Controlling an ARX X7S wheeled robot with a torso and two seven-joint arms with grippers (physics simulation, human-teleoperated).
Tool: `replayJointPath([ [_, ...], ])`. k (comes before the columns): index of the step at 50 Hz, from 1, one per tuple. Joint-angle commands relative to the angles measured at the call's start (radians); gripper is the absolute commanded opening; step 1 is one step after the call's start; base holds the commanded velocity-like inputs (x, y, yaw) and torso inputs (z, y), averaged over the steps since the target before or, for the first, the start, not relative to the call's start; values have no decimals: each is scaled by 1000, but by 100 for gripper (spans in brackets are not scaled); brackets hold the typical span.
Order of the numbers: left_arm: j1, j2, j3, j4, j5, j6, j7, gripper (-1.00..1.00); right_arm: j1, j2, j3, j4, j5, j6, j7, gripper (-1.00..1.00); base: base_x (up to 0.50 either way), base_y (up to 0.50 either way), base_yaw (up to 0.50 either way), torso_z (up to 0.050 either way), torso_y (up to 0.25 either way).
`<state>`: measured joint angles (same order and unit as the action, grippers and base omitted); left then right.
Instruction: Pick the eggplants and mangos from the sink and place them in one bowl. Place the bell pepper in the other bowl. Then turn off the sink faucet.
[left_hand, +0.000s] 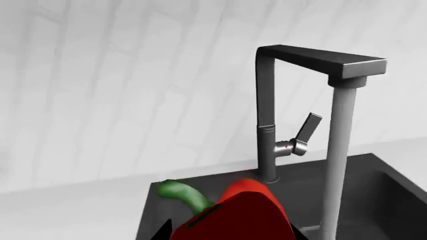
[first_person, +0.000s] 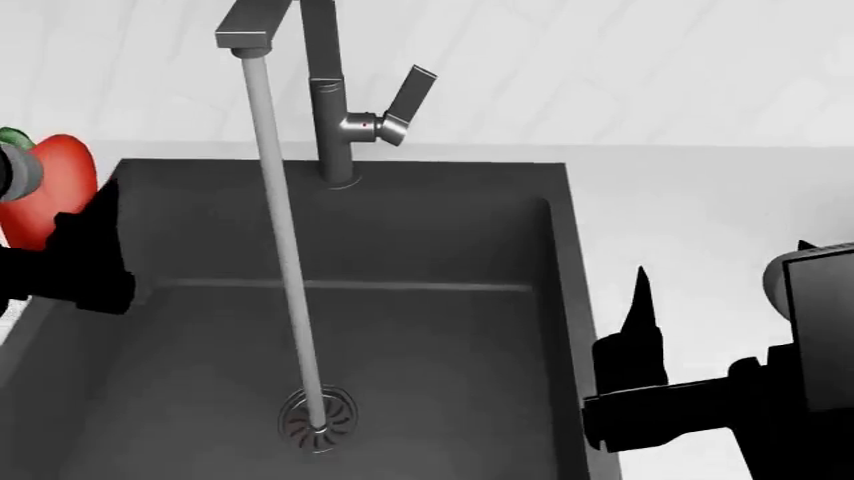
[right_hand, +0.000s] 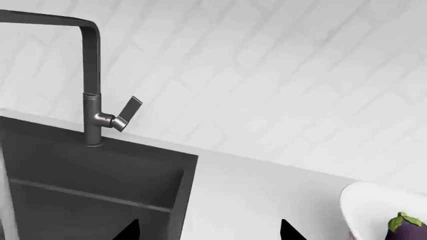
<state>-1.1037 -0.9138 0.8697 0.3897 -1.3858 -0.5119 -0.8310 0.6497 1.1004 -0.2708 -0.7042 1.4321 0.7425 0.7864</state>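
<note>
Red bell pepper (left_hand: 243, 212) is pinched in the left gripper (first_person: 60, 265) above the sink's (first_person: 441, 230) left edge, not yet bowled. Eggplant (right_hand: 407, 231) already lies in a white bowl (right_hand: 353, 210); mango unseen. Right gripper (right_hand: 208, 231) spread, empty; faucet (first_person: 327, 90) running, lever (first_person: 407, 95) untouched.

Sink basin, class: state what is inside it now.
Inside the sink: only the water stream from the faucet, landing on the drain. Part of the left side is covered by the left gripper holding the bell pepper.
</note>
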Motion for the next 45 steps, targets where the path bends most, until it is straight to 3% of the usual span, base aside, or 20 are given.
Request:
replayJointPath([
  [1,5,-22,-41,46,-57,19,-11,-100,-27,1,18,-8,-6,-17,7,100,-324,1,0,0,0],
  [12,7,-20,-44,63,-96,12,-32,-100,-75,7,26,-20,-23,-39,11,100,-395,-220,0,0,0],
  [35,8,-11,-50,56,-112,17,-27,-100,-75,24,26,-36,-29,-26,23,100,-351,-480,0,0,0],
  [45,24,-11,-50,58,-113,27,-20,-100,-105,19,33,-37,-67,-49,28,100,-69,-228,0,0,0],
])
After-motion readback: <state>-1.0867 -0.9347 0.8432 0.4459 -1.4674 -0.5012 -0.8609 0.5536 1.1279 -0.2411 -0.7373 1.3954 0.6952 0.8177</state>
